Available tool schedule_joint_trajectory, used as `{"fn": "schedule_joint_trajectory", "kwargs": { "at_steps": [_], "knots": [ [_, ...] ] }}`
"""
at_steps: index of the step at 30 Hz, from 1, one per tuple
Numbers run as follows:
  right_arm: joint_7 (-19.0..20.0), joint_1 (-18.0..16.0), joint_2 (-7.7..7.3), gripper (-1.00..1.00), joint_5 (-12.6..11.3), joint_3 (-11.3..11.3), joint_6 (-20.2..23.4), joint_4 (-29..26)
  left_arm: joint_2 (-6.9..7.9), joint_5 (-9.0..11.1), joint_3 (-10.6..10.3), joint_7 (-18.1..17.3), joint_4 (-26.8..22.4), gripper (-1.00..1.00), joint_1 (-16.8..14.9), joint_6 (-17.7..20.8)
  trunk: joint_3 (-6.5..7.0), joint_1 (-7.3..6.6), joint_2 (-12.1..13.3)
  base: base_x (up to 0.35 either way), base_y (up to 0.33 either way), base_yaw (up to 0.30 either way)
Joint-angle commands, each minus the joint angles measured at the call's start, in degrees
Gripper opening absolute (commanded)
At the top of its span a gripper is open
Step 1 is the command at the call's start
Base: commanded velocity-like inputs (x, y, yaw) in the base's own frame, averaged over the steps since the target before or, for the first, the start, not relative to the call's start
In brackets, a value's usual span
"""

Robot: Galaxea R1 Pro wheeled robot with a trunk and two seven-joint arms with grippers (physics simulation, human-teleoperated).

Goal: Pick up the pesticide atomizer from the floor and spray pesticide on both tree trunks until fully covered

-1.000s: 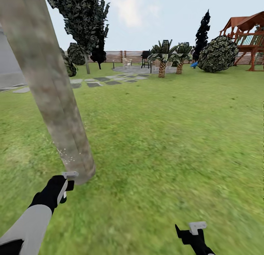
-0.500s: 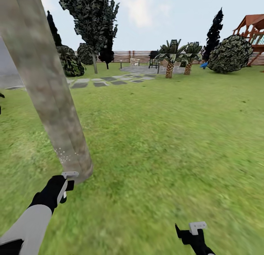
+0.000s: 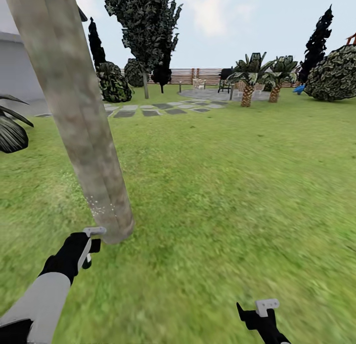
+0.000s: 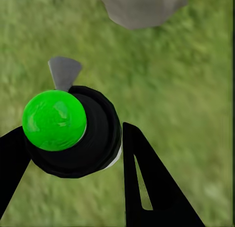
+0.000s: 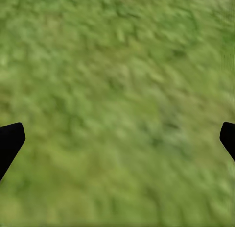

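Note:
A thick mottled grey-tan tree trunk (image 3: 79, 121) rises from the lawn at the left of the head view, leaning in the picture, with pale spray specks (image 3: 100, 208) low on it. My left gripper (image 3: 85, 249) hangs just in front of the trunk's base, shut on the pesticide atomizer (image 4: 73, 134). The atomizer has a black body, a bright green round cap (image 4: 54, 120) and a grey nozzle (image 4: 64, 72) that points toward the trunk base (image 4: 142, 6). My right gripper (image 3: 260, 313) stands open over bare grass at the lower right, with its fingertips (image 5: 10, 141) far apart.
Green lawn (image 3: 232, 185) stretches ahead. Grey stepping stones (image 3: 148, 109) lead to a paved circle with short palms (image 3: 247, 81). Dark conifers (image 3: 146, 27) and bushes (image 3: 112, 84) stand before the brown slat fence (image 3: 198, 75). A grey wall (image 3: 17, 76) and a spiky plant (image 3: 12, 131) are at the left.
The head view has turned left, so the whole scene has slid right and the playset has almost left the picture. Both arms keep their places in the view, and the atomizer stays held.

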Motion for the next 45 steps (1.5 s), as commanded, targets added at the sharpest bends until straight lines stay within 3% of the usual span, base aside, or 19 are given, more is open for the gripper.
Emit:
{"fn": "schedule_joint_trajectory", "kwargs": {
  "at_steps": [1,2,4,6,12,16,19,22,42,45],
  "knots": [
    [0.3,0.0,-0.03,1.0,-0.6,0.4,-0.2,0.1,-0.13,-0.5,0.1,-0.2,-0.1,-1.0,-0.7,1.2,-0.05,-0.01,0.0,0.0,0.0,0.01],
    [0.3,0.0,-0.05,1.0,-0.6,0.4,-0.2,0.1,-0.28,-0.5,0.0,-0.5,-0.1,-1.0,-3.5,5.2,-0.05,-0.01,0.0,0.0,0.0,0.003],
    [0.3,0.0,-0.05,1.0,-0.6,0.4,-0.2,0.1,-0.36,-0.5,-0.2,-1.4,-0.1,-1.0,-5.7,7.8,-0.05,-0.01,0.0,0.0,0.0,0.001],
    [0.3,0.0,-0.05,1.0,-0.6,0.4,-0.2,0.1,-0.24,-0.6,-0.6,-1.9,-0.2,-1.0,-6.9,8.5,-0.05,-0.01,0.0,0.0,0.0,0.0],
    [0.3,0.0,-0.05,1.0,-0.6,0.4,-0.2,0.1,2.76,-0.9,-1.0,-2.3,-0.3,-1.0,-9.7,10.7,-0.05,-0.01,0.0,0.0,0.0,0.0],
    [0.3,0.0,-0.05,1.0,-0.6,0.4,-0.2,0.1,3.95,-0.8,-1.1,-2.3,-0.3,-1.0,-9.8,10.9,-0.05,-0.01,0.0,0.0,0.0,0.006],
    [0.3,0.0,-0.05,1.0,-0.6,0.4,-0.2,0.0,3.66,-0.8,-4.0,-2.3,-0.3,-1.0,-9.8,11.0,-0.05,-0.01,0.0,0.0,0.0,0.241],
    [0.3,0.0,-0.05,1.0,-0.6,0.4,-0.2,0.0,3.65,-0.6,-4.8,-2.3,-0.3,-1.0,-9.8,11.1,-0.05,-0.01,0.0,0.101,-0.079,0.229],
    [0.3,0.0,-0.05,1.0,-0.6,0.4,-0.1,0.1,3.58,-0.5,-4.8,-2.3,-0.4,-1.0,-10.1,11.1,-0.05,-0.01,0.0,0.08,-0.248,0.025],
    [0.3,0.0,-0.05,1.0,-0.6,0.4,-0.1,0.1,3.61,-0.5,-4.8,-2.2,-2.3,-1.0,-10.1,11.1,-0.05,-0.01,0.0,0.0,-0.274,0.26]
  ]
}}
